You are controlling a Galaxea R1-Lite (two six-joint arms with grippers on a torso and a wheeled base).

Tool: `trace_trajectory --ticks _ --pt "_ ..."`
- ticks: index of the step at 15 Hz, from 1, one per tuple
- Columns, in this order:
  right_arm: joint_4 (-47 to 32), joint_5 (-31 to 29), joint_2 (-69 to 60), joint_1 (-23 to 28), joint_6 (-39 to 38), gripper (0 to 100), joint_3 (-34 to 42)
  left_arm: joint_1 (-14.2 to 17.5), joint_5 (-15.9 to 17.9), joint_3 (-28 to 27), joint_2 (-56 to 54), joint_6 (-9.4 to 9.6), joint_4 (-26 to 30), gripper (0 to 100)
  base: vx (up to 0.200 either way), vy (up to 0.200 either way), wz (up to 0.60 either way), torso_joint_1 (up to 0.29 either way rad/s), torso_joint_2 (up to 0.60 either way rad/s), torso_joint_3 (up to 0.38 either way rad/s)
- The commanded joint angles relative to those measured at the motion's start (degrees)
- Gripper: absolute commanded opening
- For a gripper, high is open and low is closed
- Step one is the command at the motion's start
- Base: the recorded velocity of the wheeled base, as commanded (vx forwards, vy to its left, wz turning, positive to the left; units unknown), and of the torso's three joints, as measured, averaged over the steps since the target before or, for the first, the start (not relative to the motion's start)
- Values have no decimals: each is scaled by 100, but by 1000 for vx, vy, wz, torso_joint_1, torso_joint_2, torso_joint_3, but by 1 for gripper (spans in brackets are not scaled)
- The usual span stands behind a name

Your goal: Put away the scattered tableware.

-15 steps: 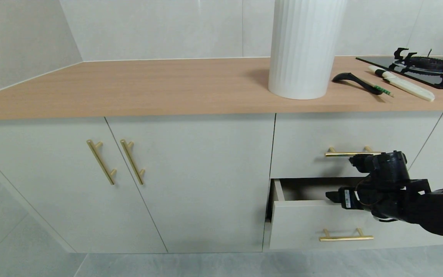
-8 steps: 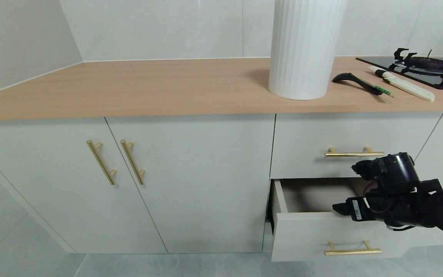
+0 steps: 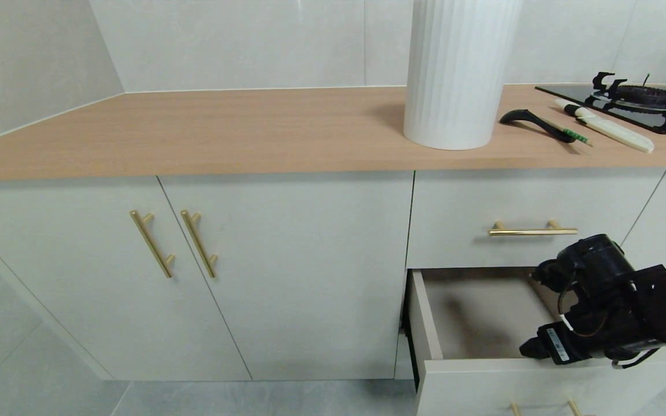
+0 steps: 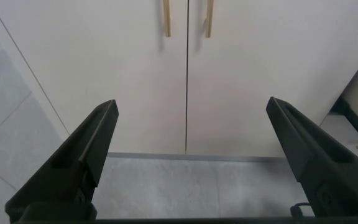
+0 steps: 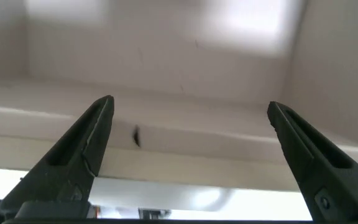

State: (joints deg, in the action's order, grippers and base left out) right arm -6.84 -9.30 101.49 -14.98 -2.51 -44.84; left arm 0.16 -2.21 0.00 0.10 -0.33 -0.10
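Right gripper (image 5: 189,109), released, sat at open drawer (image 3: 425,312) front; lifting toward black ladle (image 3: 532,122) on worktop (image 3: 223,133) risked snagging upper drawer handle (image 3: 532,231). Left gripper (image 4: 191,109) released too

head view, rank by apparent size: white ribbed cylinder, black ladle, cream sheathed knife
1. white ribbed cylinder, by far
2. cream sheathed knife
3. black ladle, a little shorter than the knife beside it
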Motion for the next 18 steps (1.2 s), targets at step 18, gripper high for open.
trace_trajectory --ticks 18 --pt "-3746 7 310 -602 699 100 -632 2 1 0 8 -2 1 100 0 0 0 0 0 0"
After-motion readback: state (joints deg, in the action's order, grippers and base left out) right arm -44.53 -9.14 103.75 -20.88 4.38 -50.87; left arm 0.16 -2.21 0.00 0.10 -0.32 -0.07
